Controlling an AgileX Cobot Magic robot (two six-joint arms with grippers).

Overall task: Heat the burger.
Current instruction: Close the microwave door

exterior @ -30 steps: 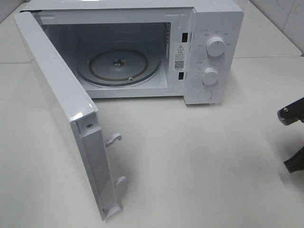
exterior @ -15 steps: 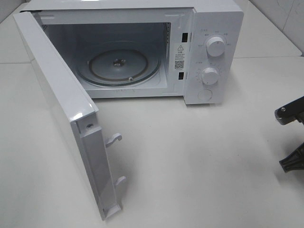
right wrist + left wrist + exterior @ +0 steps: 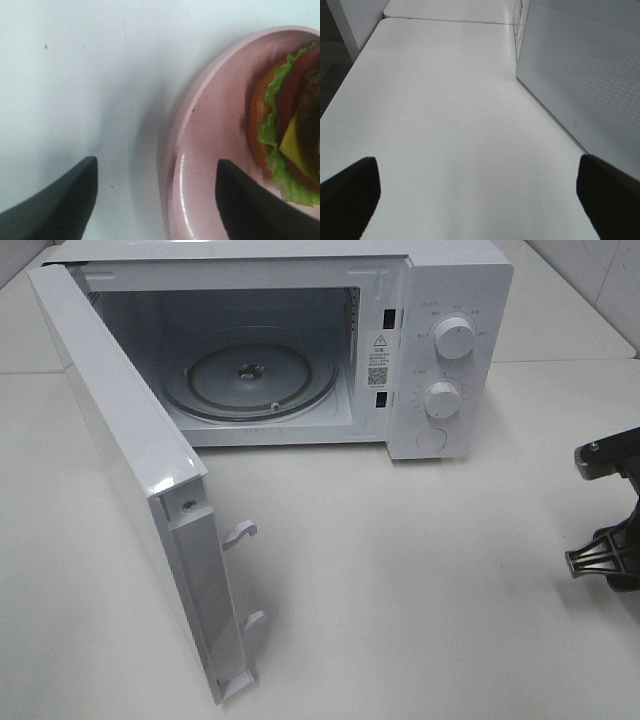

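The burger point(image 3: 272, 127) shows only in the right wrist view: tan bun, green lettuce, red and yellow layers, lying on a pink plate point(image 3: 210, 125). My right gripper point(image 3: 155, 205) is open, with one finger point(image 3: 250, 205) over the plate and the other point(image 3: 55, 200) over the bare table, so the plate's rim lies between them. In the exterior view that gripper point(image 3: 605, 508) sits at the far right edge, and burger and plate are out of frame. My left gripper point(image 3: 477, 200) is open above the table, holding nothing.
A white microwave point(image 3: 450, 300) stands at the back with its door point(image 3: 130, 460) swung wide toward the front left. Its glass turntable point(image 3: 250, 380) is bare. Two knobs point(image 3: 455, 338) sit on its right panel. The door's outer face point(image 3: 585, 80) flanks the left gripper.
My right gripper has turned and come a little further left into the exterior view. The microwave and its door have not moved.
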